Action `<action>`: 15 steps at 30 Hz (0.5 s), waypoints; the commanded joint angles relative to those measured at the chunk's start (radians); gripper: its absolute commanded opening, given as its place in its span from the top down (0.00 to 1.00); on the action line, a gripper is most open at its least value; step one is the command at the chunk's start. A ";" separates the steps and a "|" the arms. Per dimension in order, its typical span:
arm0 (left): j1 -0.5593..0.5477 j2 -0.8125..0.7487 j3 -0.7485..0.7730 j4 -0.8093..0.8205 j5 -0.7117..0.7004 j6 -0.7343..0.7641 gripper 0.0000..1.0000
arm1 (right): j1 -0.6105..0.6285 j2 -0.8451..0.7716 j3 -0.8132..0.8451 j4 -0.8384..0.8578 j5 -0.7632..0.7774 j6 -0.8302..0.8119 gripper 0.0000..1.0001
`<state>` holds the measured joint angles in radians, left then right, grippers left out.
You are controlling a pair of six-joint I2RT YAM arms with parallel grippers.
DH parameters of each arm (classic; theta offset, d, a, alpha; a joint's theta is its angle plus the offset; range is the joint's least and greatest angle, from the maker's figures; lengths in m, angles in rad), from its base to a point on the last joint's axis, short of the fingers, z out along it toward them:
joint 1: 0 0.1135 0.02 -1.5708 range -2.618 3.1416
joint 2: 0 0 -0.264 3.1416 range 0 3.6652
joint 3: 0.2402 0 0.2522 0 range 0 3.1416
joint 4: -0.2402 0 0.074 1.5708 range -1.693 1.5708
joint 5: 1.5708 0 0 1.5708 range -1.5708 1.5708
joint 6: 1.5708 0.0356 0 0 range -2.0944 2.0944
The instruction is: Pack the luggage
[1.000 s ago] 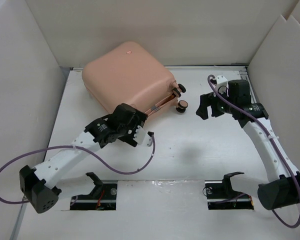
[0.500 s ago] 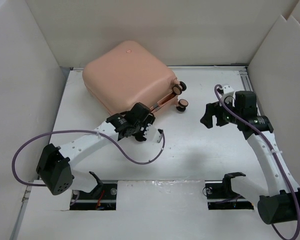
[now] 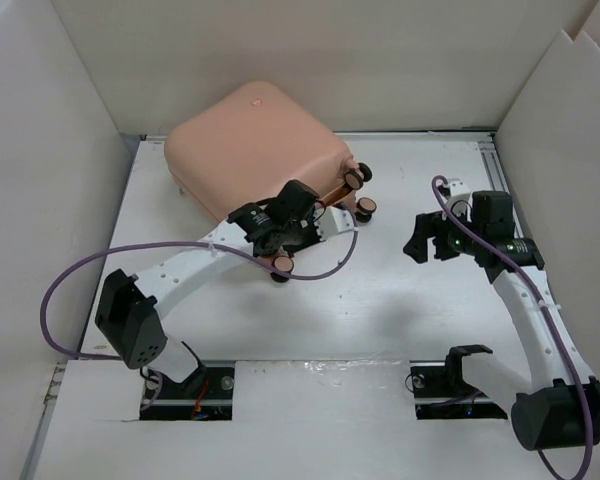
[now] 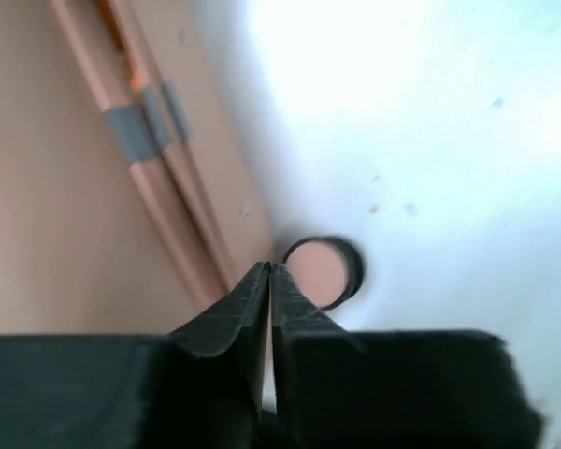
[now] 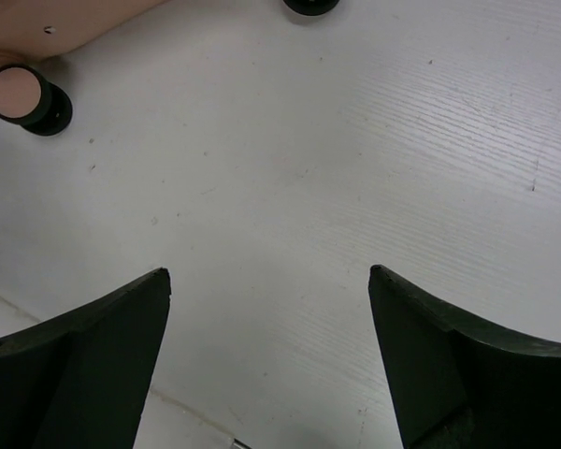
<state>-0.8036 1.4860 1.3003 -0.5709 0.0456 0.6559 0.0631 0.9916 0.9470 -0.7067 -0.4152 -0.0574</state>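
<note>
While looking down from above, can see the luggage (image 3: 255, 150) lying closed on the far left part of the white desk (image 3: 400, 300), small pink wheels (image 3: 365, 207) poking out toward the right. Can follow the left arm (image 3: 180, 270) in from the near left corner up to the luggage's near right edge. Through the left wrist camera, finds the left gripper (image 4: 269, 273) clenched, fingertips pressed almost together just beside the pale pink shell, with one wheel (image 4: 323, 273) right past the tips on the desk. Shows too a pair of pink rods (image 4: 145, 159) with grey bands running along the shell at left. Off to the right, well apart from the luggage, finds the right gripper (image 5: 271, 346) released, fingers (image 5: 75, 365) spread wide above the desk. At the top left corner of that wrist view, catches a wheel standing on the desk by the shell's edge.
</note>
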 commanded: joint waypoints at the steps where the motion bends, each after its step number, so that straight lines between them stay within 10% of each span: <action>1: -0.046 0.034 0.025 -0.041 0.082 -0.246 1.00 | -0.037 -0.011 0.051 0.001 -0.028 -0.016 0.10; 6: -0.088 0.069 0.138 -0.029 0.161 -0.230 1.00 | -0.049 -0.024 0.061 -0.030 -0.039 -0.025 0.10; 11: 0.062 0.014 0.368 0.005 0.162 -0.358 0.40 | 0.097 0.025 0.134 0.065 0.052 -0.044 0.00; 15: 0.263 -0.041 0.490 0.054 0.123 -0.479 0.20 | 0.222 0.256 0.384 0.116 0.147 -0.178 0.00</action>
<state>-0.6258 1.5509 1.7069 -0.5591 0.1959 0.2981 0.2230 1.1370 1.1721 -0.7143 -0.3424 -0.1253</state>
